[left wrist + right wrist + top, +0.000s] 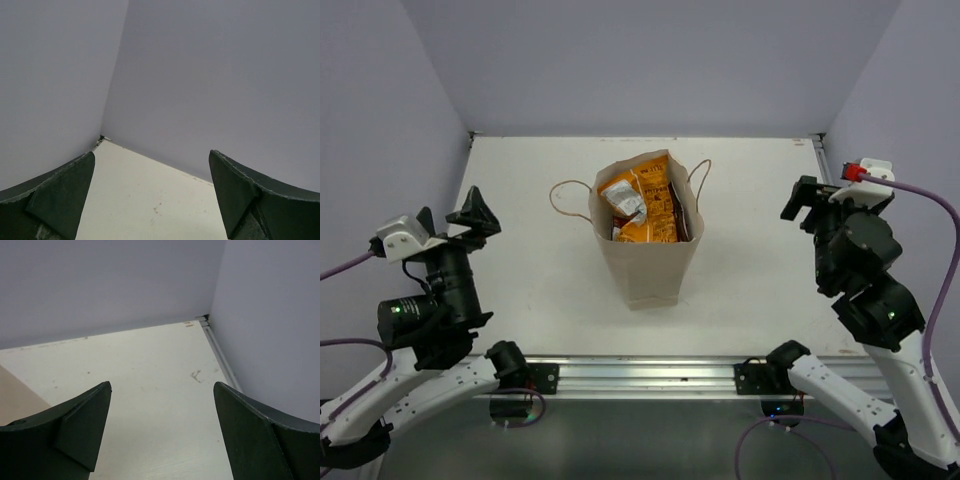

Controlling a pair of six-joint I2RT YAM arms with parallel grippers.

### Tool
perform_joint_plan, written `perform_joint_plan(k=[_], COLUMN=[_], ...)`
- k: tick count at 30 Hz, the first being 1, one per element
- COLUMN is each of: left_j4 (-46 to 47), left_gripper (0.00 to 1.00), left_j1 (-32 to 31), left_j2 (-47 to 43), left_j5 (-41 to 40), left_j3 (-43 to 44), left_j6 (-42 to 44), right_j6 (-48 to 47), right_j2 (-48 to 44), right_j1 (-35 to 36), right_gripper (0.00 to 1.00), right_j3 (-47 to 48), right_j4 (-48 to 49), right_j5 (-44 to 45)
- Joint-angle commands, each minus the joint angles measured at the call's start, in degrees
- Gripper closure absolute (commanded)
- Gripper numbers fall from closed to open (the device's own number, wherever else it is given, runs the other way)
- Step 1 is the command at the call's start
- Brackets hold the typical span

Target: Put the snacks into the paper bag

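Both left hand (pixel 152 155) and right hand (pixel 162 385) gape; overhead alone shows snacks (pixel 645 205) in the paper bag (pixel 650 270).

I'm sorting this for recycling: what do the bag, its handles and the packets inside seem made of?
The paper bag looks like matte beige kraft paper, creased at its folds. Its handles look like thin brown cord, but they are too fine to be sure. The snacks inside look like glossy printed foil or plastic film, crinkled.
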Motion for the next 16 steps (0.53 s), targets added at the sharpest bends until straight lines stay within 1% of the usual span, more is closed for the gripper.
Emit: perform_joint_plan(k=[1,2,3,4,6,7,10,14,16], left_j4=[-8.9,-11.9,-13.0,-13.8,-14.4,-13.1,-11.2,-12.5,-13.0], left_gripper=[0.00,0.00,0.00,0.00,0.00,0.00,0.00,0.00,0.00], left_j1=[0.1,-0.3,-0.6,-0.6,-0.5,-0.5,0.1,0.1,0.0], left_j2=[-5.2,-5.2,-4.5,-2.2,-0.7,-0.2,-1.4,-3.4,-3.7], left_j5=[1.5,3.4,4.4,4.2,5.2,5.6,5.5,5.3,4.9], left_j3=[-2.9,-3.1,-3.1,-2.6,-1.6,-1.1,-0.7,-0.6,-0.8], left_j6=[-2.6,-3.7,-3.9,-3.5,-3.7,-3.6,-2.0,-1.9,-2.1], right_j6=[-2.2,-2.2,-2.2,-2.2,-2.6,-2.7,-2.7,-2.7,-2.5], right_j2=[0.4,0.4,0.4,0.6,0.6,0.8,0.7,0.7,2.0], right_j1=[0.2,0.2,0.1,0.2,0.1,0.2,0.1,0.1,0.1], right_gripper=[0.12,0.12,0.11,0.11,0.09,0.08,0.06,0.10,0.07], right_j3=[-2.7,-3.1,-3.4,-3.4,-3.4,-3.2,-3.4,-3.5,-2.7], right_j4=[1.2,1.4,1.7,2.0,2.2,2.1,2.2,1.8,0.8], right_j5=[7.1,6.5,5.8,5.8,6.3,6.6,7.1,6.7,6.7])
